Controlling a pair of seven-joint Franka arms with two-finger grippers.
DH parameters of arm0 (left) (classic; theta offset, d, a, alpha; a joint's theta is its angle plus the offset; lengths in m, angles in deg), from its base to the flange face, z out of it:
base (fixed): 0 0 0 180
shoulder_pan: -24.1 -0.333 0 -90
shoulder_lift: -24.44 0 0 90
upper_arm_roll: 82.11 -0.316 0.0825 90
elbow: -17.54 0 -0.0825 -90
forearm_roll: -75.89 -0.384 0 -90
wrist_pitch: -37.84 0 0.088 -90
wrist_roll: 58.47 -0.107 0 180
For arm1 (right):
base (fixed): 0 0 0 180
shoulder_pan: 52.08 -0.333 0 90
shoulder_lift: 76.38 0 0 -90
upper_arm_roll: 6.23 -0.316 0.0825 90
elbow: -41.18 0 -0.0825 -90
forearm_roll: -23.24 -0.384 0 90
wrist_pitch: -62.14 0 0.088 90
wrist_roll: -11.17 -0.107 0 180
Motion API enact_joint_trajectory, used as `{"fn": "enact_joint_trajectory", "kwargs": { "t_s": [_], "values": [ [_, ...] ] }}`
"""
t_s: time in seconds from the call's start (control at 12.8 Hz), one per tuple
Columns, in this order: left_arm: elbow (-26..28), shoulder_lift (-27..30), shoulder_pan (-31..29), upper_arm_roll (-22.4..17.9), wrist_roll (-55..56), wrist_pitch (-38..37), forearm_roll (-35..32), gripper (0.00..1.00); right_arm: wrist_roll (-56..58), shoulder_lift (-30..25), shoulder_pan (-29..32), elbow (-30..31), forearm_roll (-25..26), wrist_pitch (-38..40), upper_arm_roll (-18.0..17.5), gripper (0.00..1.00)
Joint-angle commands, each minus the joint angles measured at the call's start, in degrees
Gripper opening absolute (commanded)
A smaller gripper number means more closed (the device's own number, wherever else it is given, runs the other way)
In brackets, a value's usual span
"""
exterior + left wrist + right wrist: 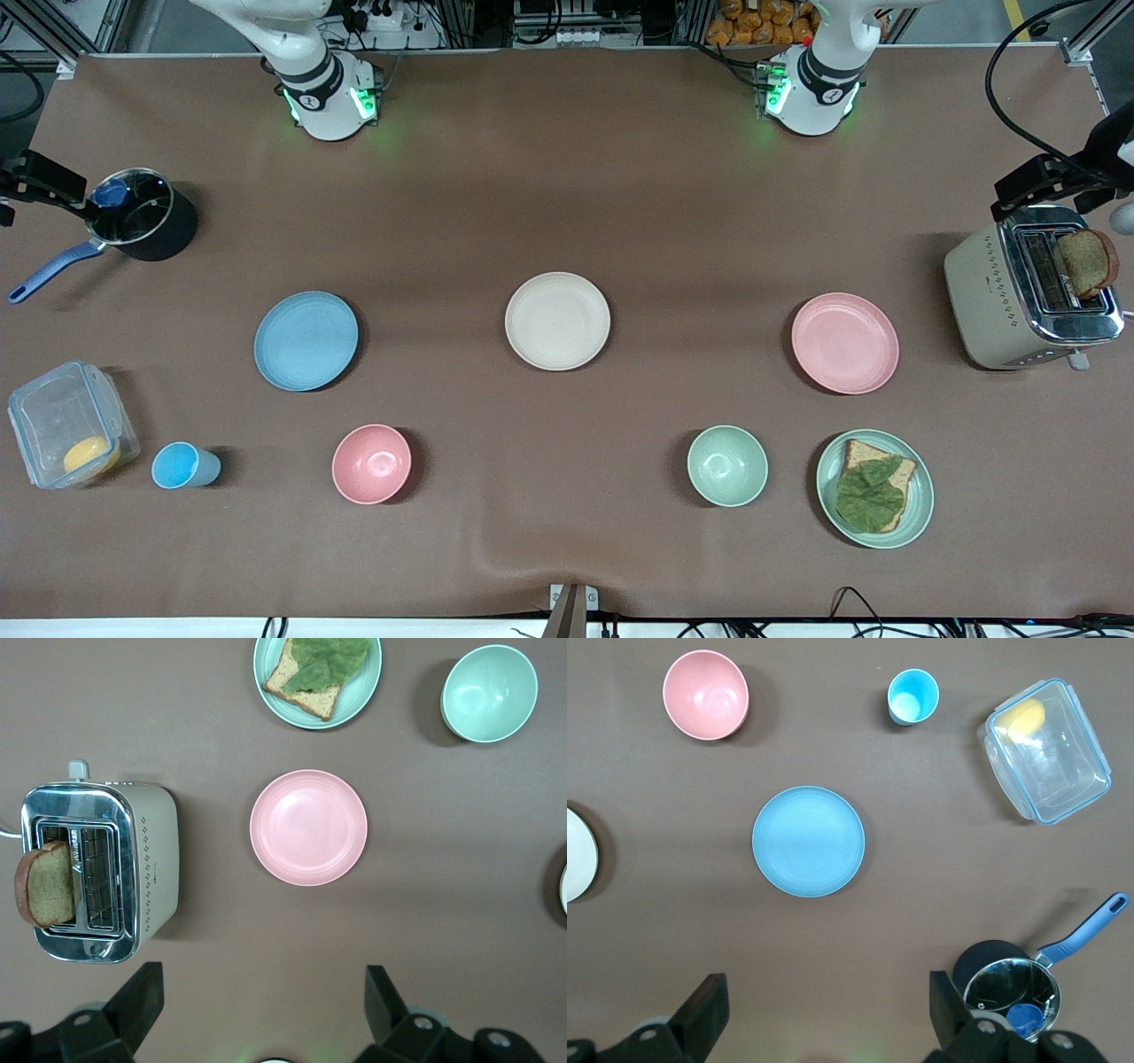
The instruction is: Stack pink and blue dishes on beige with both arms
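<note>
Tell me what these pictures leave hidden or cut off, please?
- Beige plate: whole in the front view, but both wrist views cut it at an edge.
- Left gripper and right gripper: open; wrist views cut their bodies; front view shows both at its edges.
- Pot: the blue thing on top is the lid's knob.

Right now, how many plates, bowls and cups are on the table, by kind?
Plates: 4, namely light blue plate, cream-beige plate, pale pink plate, pale green plate with toast.
Bowls: 2, namely deep pink bowl, pale green bowl.
Cups: 1, the small blue cup.
Total: 7.
</note>
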Motion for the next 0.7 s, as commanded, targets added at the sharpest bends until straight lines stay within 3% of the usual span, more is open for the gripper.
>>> {"fn": "enact_joint_trajectory", "kwargs": {
  "t_s": [0.0, 0.62],
  "values": [
    [-1.5, -0.5, -0.1, 0.2, 0.3, -1.2, -0.4, 1.00, 0.5, -0.7, 0.3, 0.4, -0.5, 0.3, -0.3, 1.00],
    [-1.3, -0.8, -0.4, 0.1, 0.6, -1.3, -0.8, 1.00, 0.5, -0.7, 0.3, 0.5, -0.5, 0.5, -0.3, 1.00]
  ]
}}
